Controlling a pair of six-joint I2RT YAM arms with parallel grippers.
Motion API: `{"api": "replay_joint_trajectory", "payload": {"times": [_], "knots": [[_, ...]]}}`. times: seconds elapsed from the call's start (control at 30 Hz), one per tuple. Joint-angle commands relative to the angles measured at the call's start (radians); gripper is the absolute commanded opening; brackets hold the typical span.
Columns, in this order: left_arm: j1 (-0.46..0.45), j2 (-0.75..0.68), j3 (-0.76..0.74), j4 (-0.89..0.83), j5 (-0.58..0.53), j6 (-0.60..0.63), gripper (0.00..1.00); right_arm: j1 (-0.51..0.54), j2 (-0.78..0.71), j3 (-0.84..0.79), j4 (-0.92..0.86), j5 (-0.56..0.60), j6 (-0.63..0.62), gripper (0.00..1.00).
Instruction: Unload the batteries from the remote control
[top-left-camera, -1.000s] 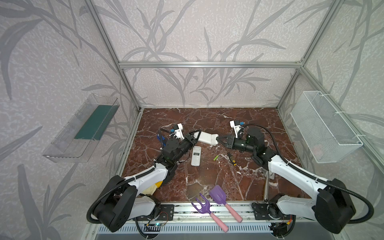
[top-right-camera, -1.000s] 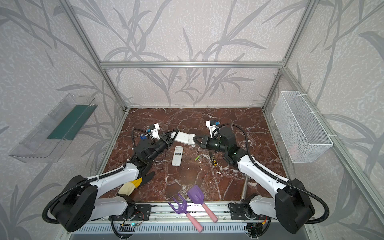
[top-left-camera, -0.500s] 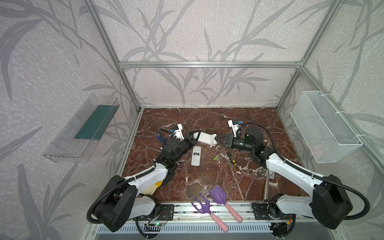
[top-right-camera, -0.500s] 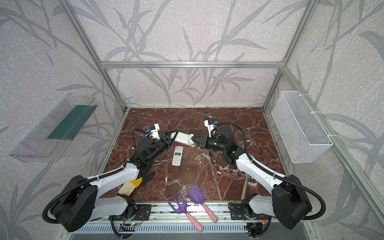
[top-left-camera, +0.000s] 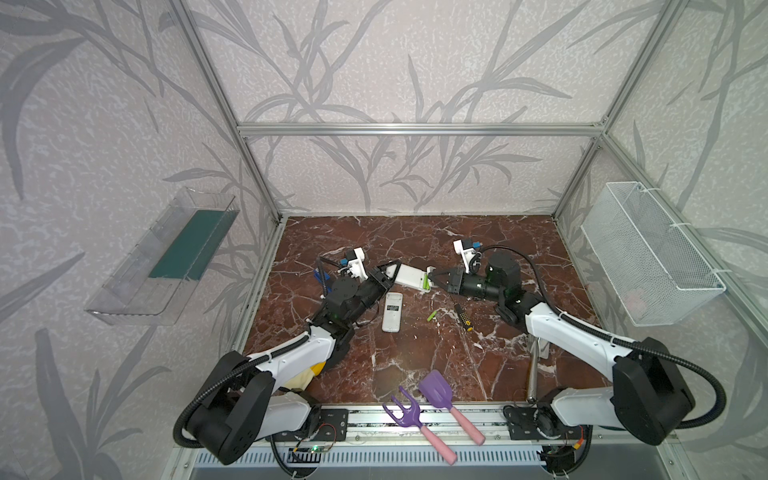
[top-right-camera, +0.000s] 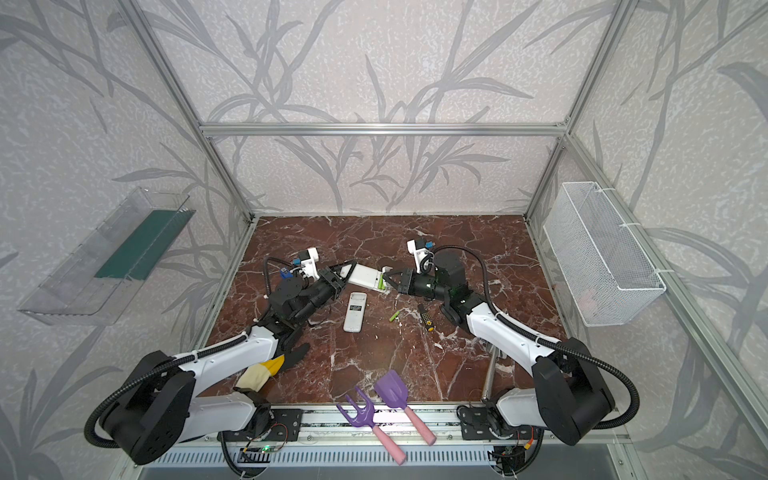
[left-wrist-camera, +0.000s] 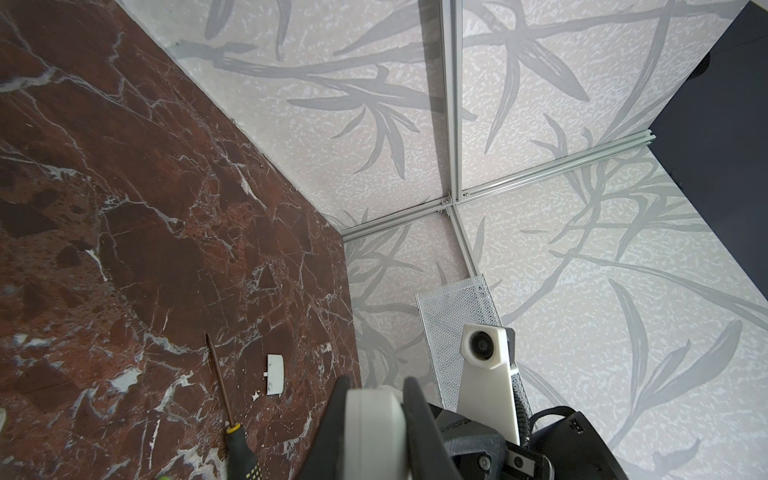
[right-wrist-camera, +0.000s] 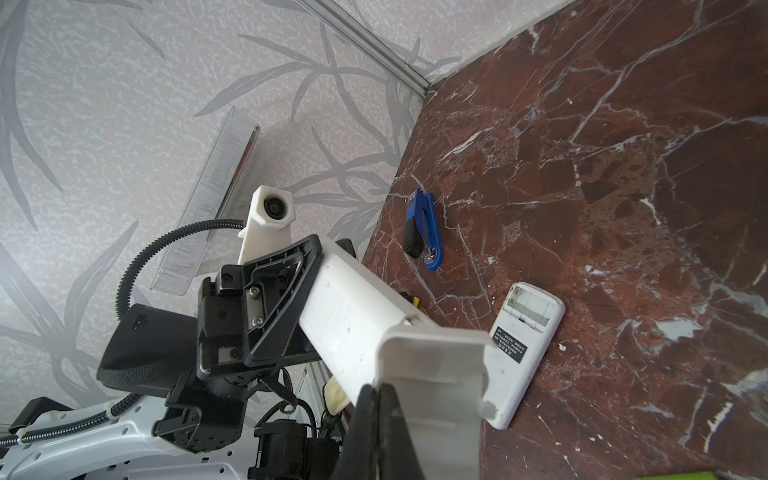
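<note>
Mid-frame in both top views, the left gripper clamps one end of a white remote control. Lime-green batteries sit in its opposite end, where the right gripper meets it, pinched fully closed. One loose battery lies lower on the marble table, beside a screwdriver.

The screwdriver handle and the held remote in the left gripper both run off the frame edge in the left wrist view. In a top view the green batteries in that remote's open bay are too small to count, and whether the closed tips of the right gripper pinch one cannot be made out
</note>
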Motion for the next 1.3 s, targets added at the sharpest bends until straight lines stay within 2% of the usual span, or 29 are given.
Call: {"api": "replay_joint_trajectory", "payload": {"times": [0.0, 0.13, 0.3, 0.53, 0.7, 1.0, 1.27], "knots": [[-0.003, -0.019, -0.001, 0.028, 0.029, 0.013, 0.0, 0.006, -0.025, 0.044, -0.043, -0.007, -0.043, 0.0], [0.001, -0.025, -0.012, -0.029, 0.02, 0.049, 0.0, -0.004, -0.08, 0.057, -0.209, 0.095, -0.141, 0.0], [0.002, -0.043, -0.016, -0.13, 0.016, 0.115, 0.0, -0.053, -0.148, 0.046, -0.451, 0.315, -0.252, 0.0], [0.003, -0.047, -0.013, -0.231, 0.037, 0.182, 0.0, -0.169, -0.203, -0.056, -0.672, 0.576, -0.283, 0.0], [0.002, -0.027, -0.005, -0.254, 0.067, 0.203, 0.0, -0.195, -0.185, -0.13, -0.718, 0.707, -0.262, 0.0], [0.002, -0.01, 0.001, -0.247, 0.096, 0.201, 0.0, -0.202, -0.02, -0.148, -0.689, 0.739, -0.244, 0.0], [0.001, 0.001, 0.009, -0.246, 0.116, 0.205, 0.0, -0.205, 0.065, -0.131, -0.683, 0.704, -0.237, 0.01]]}}
